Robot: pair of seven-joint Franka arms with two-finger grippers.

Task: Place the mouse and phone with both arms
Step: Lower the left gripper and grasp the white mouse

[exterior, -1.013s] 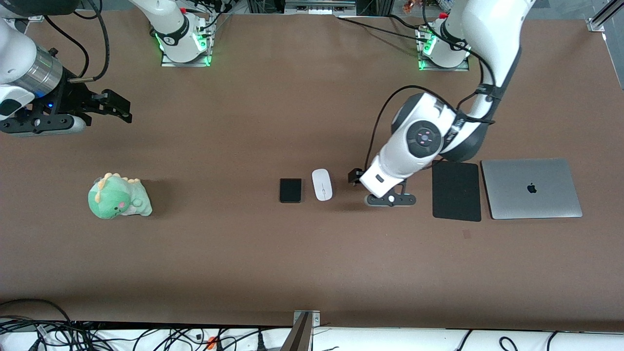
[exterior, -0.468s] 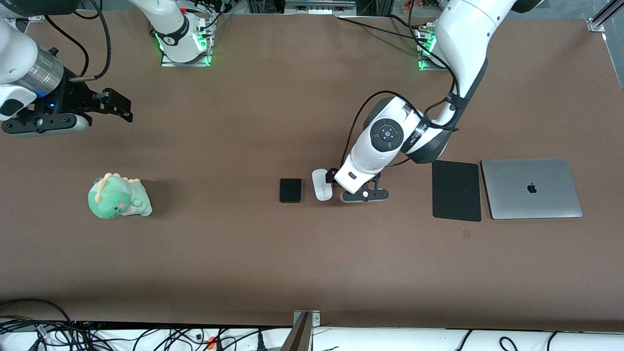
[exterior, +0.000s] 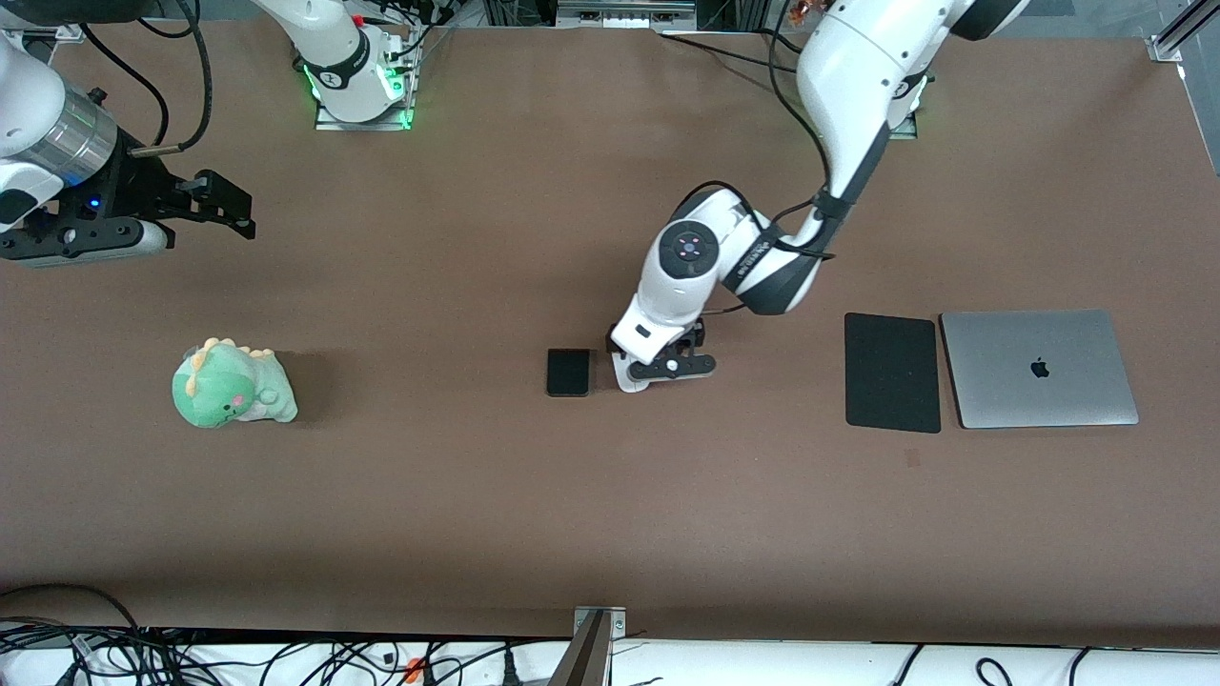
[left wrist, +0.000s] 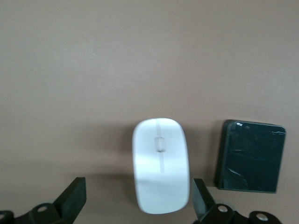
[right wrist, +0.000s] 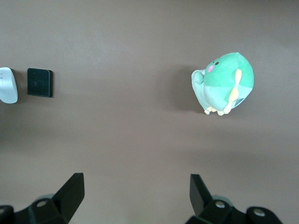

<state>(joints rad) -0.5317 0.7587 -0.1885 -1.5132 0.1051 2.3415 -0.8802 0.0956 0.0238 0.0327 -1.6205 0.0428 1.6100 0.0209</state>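
Note:
The white mouse [left wrist: 160, 165] lies on the brown table, with the black phone [left wrist: 251, 156] flat beside it toward the right arm's end. My left gripper [left wrist: 138, 198] is open just over the mouse, one finger on each side of its near end and apart from it. In the front view the left gripper [exterior: 639, 365] covers most of the mouse [exterior: 624, 383], and the phone [exterior: 568, 372] lies beside it. My right gripper [exterior: 229, 208] is open and empty, and waits in the air over the right arm's end of the table. The right wrist view [right wrist: 135, 191] shows only bare table between its fingers.
A green plush dinosaur [exterior: 232, 386] sits toward the right arm's end. A matte black mouse pad [exterior: 892, 372] and a closed silver laptop [exterior: 1039, 367] lie side by side toward the left arm's end. The table's front edge [exterior: 610, 636] runs along the bottom.
My left arm has swung from beside the mouse pad toward the right arm's end, and its gripper now hangs over the mouse. The right gripper has barely moved.

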